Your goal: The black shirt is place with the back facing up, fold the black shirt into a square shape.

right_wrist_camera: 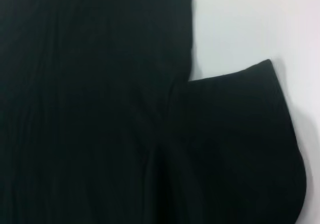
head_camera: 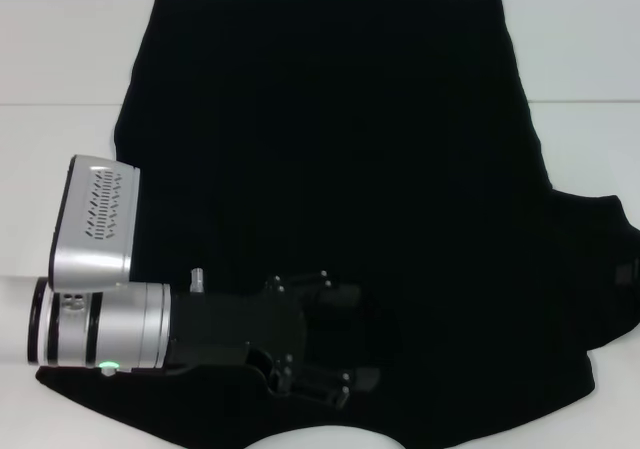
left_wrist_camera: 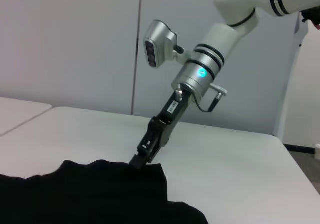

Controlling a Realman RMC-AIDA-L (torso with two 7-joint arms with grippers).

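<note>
Head cam looked down from above on the black shirt (head_camera: 340,199) spread over the table (head_camera: 60,59). Left wrist cam sat low, facing across the tabletop w/ the right gripper (left_wrist_camera: 141,160) opposite. Right wrist cam hung close, probably overhead; all three shared the shirt.

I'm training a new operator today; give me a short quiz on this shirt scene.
1. True or false: the black shirt is already folded into a square.
2. Which claw shows over the shirt in the head view?
3. The right claw is: A) at the shirt's edge, B) high above the table, C) out of every view.
Key: 1 false; 2 the left claw; 3 A.
</note>
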